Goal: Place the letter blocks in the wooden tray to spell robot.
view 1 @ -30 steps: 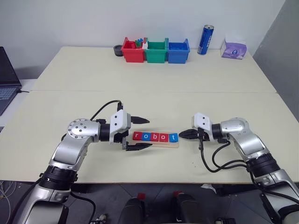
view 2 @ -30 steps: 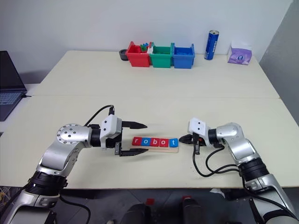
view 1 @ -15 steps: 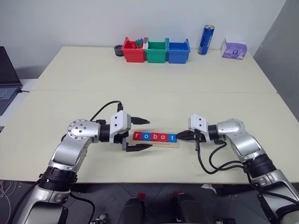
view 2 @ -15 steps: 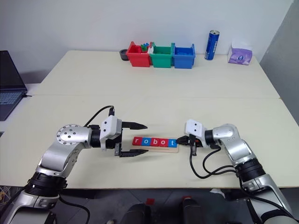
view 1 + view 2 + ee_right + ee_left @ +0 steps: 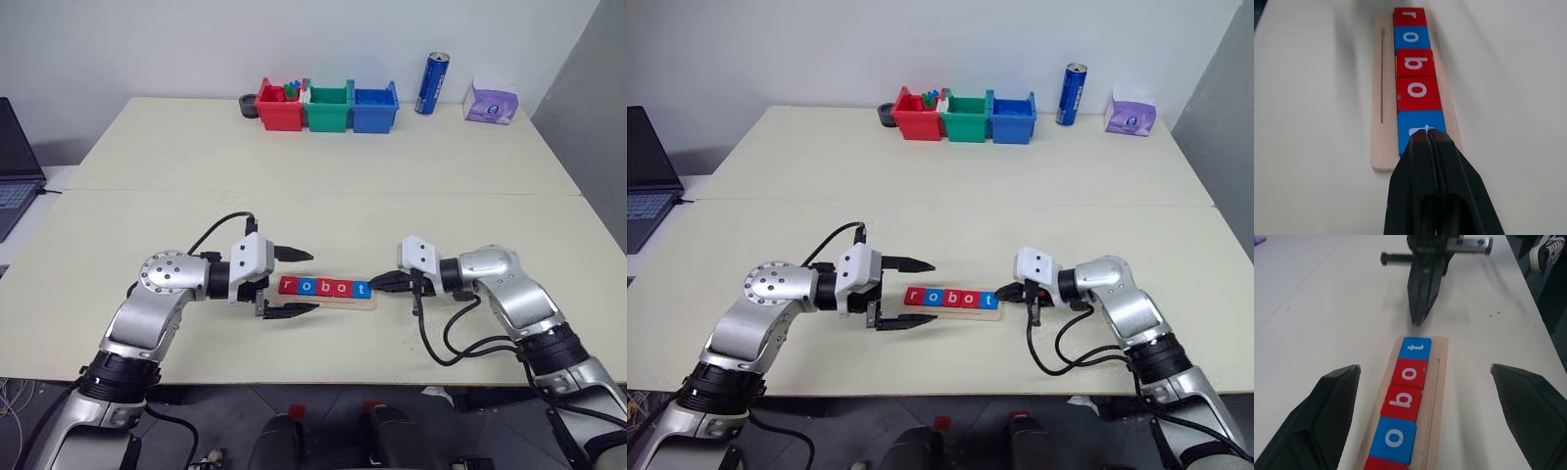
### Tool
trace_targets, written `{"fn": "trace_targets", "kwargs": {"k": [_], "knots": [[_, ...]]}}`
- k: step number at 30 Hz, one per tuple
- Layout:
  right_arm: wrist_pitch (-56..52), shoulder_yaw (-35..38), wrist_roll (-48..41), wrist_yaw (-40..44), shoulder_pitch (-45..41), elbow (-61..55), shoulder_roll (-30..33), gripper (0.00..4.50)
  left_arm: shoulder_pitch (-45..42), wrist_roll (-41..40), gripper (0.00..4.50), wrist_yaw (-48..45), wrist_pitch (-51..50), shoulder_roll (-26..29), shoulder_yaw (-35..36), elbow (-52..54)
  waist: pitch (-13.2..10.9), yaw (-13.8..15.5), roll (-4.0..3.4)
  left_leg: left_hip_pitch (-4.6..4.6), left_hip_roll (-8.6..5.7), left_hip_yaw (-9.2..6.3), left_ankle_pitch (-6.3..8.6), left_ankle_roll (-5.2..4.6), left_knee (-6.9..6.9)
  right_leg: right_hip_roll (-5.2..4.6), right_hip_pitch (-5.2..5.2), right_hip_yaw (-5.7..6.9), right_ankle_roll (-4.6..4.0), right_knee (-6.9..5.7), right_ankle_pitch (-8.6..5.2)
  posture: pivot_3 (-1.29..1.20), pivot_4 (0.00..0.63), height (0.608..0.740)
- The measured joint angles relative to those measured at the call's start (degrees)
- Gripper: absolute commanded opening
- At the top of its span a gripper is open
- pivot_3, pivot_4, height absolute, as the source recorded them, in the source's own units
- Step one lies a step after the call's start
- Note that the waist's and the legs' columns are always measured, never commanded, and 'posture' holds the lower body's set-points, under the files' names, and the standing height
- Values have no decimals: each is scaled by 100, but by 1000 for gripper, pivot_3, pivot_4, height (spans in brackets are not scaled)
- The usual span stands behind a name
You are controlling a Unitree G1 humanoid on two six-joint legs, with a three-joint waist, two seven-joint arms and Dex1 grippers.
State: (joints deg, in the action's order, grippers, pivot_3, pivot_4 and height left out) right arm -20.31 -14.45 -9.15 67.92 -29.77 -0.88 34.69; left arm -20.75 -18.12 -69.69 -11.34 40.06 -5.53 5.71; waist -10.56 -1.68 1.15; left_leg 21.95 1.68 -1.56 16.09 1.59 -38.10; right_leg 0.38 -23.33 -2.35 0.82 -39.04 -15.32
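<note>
Five letter blocks (image 5: 323, 287) lie in a row in the wooden tray (image 5: 327, 301), reading r, o, b, o, t in red, blue, red, red, blue. My left gripper (image 5: 315, 280) is open at the tray's left end, one finger on each side of the row and touching nothing. My right gripper (image 5: 375, 285) is shut and empty, its tip at the tray's right end by the blue t block (image 5: 1420, 125). The left wrist view shows that shut right gripper (image 5: 1415, 322) just beyond the t block (image 5: 1414, 347); I cannot tell whether they touch.
Red (image 5: 279, 108), green (image 5: 326, 108) and blue (image 5: 374, 108) plastic bins stand at the table's far edge, next to a blue can (image 5: 431, 83) and a purple tissue pack (image 5: 492, 103). A laptop (image 5: 15, 166) sits off the left side.
The right gripper has shifted slightly at the tray's right end while staying shut. The left gripper, blocks and tray have not moved, except for the t block, which has shifted slightly left.
</note>
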Motion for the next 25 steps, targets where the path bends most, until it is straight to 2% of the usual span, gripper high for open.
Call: {"fn": "trace_targets", "kwargs": {"k": [2,4,7,11,12,18,25], "knots": [[-458,166,-243,-14,136,-464,158,909,184,-61,4500,96,-214,126,145,167,0,-3,0,0,2,-5,0,0,1,0,-1,-1,0,0,0,0,150,740],[-873,329,-477,-72,337,-965,323,1684,516,-196,4500,213,-506,291,364,441,0,-7,0,-1,4,-7,0,0,3,0,-1,-2,1,1,-1,0,150,740],[-1394,588,-701,-323,894,-1691,550,2773,1451,-436,4500,431,-1083,666,894,981,0,-20,0,-1,12,-12,1,0,9,-4,-2,-9,1,3,-2,0,150,740],[-1864,663,-797,-812,1191,-2214,555,4246,2155,-620,4500,656,-1578,941,1499,1308,-1,-10,0,-3,8,-10,0,1,4,-6,-1,-6,21,2,-14,0,150,740],[-1961,673,-804,-931,1233,-2330,548,4491,2249,-653,4500,684,-1625,985,1619,1388,0,-10,0,-4,6,-6,0,1,4,-6,0,-5,27,2,-17,0,150,740],[-2431,695,-925,-1463,1370,-2802,529,4491,2795,-677,4500,854,-1694,1038,1969,1677,0,2,1,-7,6,3,-1,2,2,-9,3,-7,27,3,-17,0,150,740],[-2514,659,-1008,-1633,1307,-2807,535,4491,2674,-676,4500,1072,-1648,1024,1969,1732,0,0,1,-7,3,8,0,2,3,-7,2,-6,26,4,-17,0,150,740]]}}
